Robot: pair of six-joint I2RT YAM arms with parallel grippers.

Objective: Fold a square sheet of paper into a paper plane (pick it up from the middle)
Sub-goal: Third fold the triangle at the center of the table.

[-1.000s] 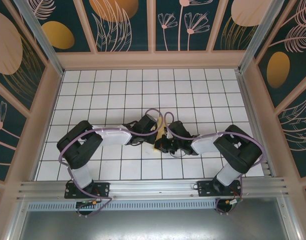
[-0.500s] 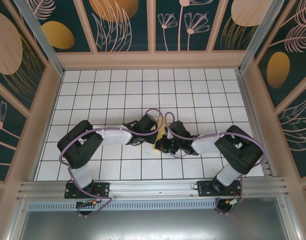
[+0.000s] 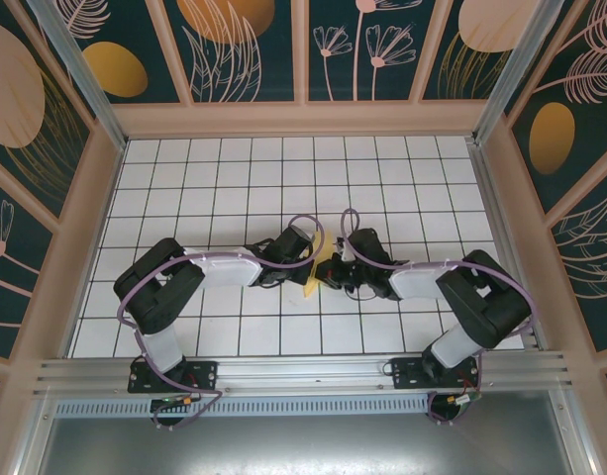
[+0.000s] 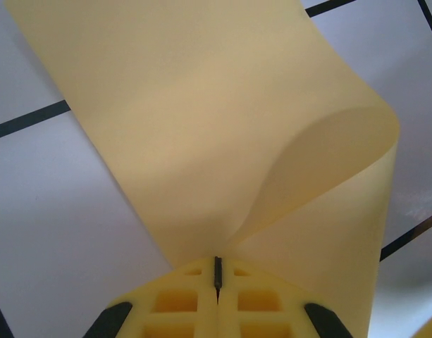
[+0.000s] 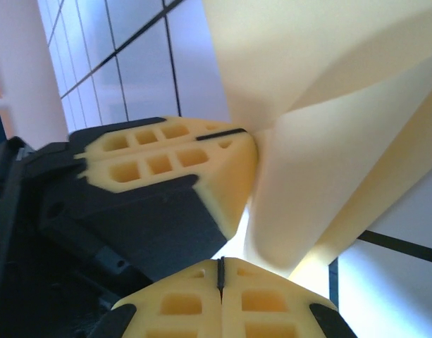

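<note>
White gridded floor (image 3: 234, 178) inside dark floral walls (image 3: 253, 49).

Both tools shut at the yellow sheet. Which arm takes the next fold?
Right, probably. Left tool pins the square sheet of paper at the root of its curl, a good anchor; right tool, shut, sits against the loose flap beside it.

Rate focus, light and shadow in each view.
Top external: sharp, evenly lit, soft shadows under the arms on the table. Left wrist: the square sheet of paper close and slightly soft, shaded inside its curl. Right wrist: paper blurred, glowing bright near the right claw.
</note>
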